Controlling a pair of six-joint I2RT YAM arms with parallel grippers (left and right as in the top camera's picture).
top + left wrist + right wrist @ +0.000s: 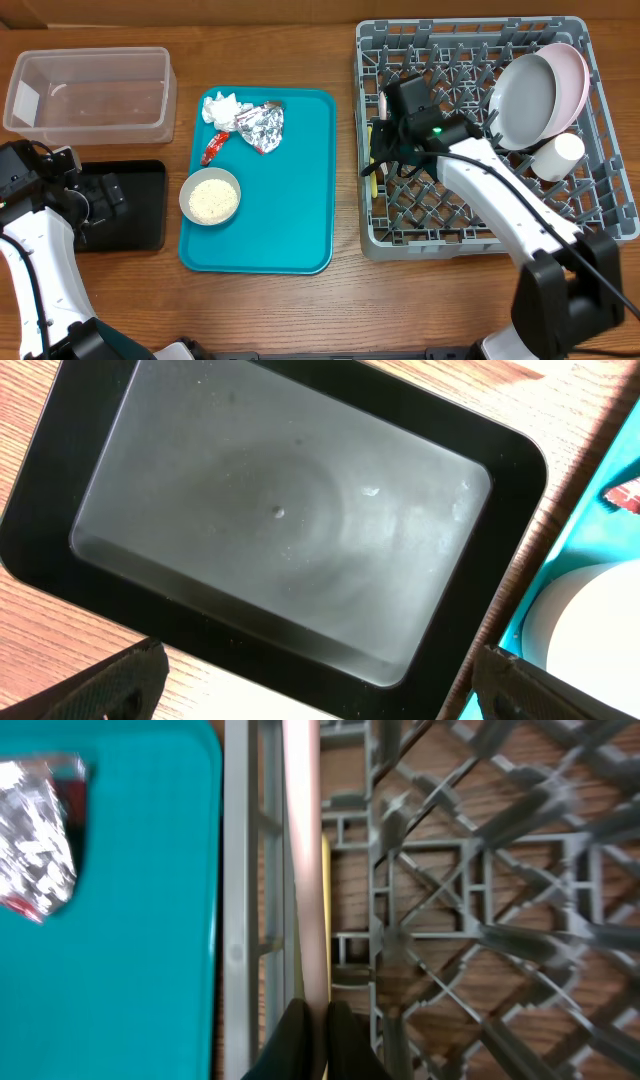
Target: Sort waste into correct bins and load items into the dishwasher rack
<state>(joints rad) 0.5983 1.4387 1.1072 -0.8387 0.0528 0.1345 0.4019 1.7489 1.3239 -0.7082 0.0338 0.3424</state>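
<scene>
Right gripper [320, 1045]: fingers almost pressed together at the left wall of the dishwasher rack [480, 240], with the white fork [324, 920] running into the gap. Pinched or not, can't tell. Left gripper [330, 695] is spread wide over the black tray [520, 470]. Beyond, the foil wrapper [260, 127], napkin [221, 108] and rice bowl [210, 196] sit on the teal tray [290, 200].

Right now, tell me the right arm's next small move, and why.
Probably open the right gripper: its fingers appear closed on the white fork, which sits just inside the left wall of the dishwasher rack, beside the yellow spoon.
</scene>
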